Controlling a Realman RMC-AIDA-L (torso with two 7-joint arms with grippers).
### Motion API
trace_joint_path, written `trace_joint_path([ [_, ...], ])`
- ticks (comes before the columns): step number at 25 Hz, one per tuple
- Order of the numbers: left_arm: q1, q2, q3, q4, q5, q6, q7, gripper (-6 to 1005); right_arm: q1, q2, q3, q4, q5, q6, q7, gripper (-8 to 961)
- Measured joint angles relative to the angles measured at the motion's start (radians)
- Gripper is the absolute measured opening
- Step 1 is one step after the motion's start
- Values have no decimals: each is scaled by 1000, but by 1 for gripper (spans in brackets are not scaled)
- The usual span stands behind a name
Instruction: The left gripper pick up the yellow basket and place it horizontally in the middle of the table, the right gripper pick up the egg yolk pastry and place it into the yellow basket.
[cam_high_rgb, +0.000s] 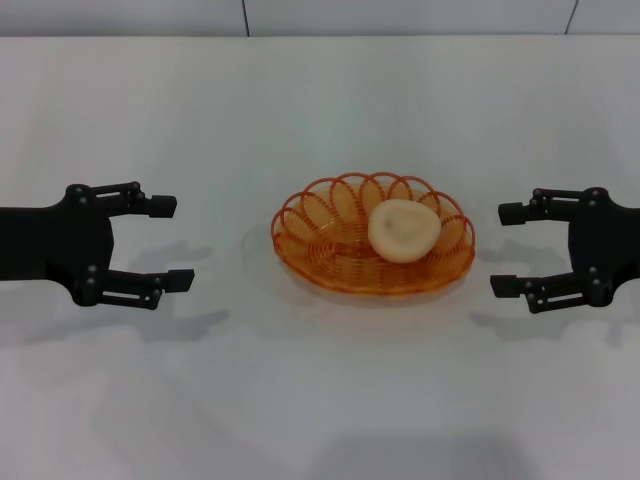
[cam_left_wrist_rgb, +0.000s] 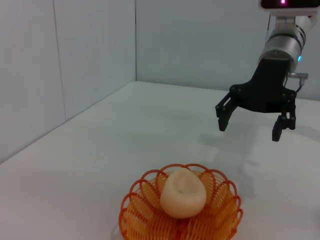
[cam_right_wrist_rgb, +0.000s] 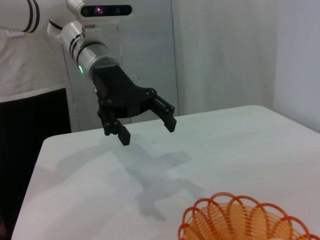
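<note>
White table (cam_high_rgb: 320, 400): egg yolk pastry (cam_high_rgb: 403, 230) inside yellow basket (cam_high_rgb: 310, 235)

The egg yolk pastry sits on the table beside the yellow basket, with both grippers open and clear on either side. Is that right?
Not quite. The egg yolk pastry lies inside the yellow basket, not beside it on the table; the head view shows this. The rest holds: the left gripper and the right gripper are both open and clear on either side.
</note>
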Motion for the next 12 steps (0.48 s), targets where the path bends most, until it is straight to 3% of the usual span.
trace_joint_path([
  [12, -17, 2, -5, 6, 5, -4, -11, 889, 4, 2, 33, 28, 0, -24, -35, 859],
])
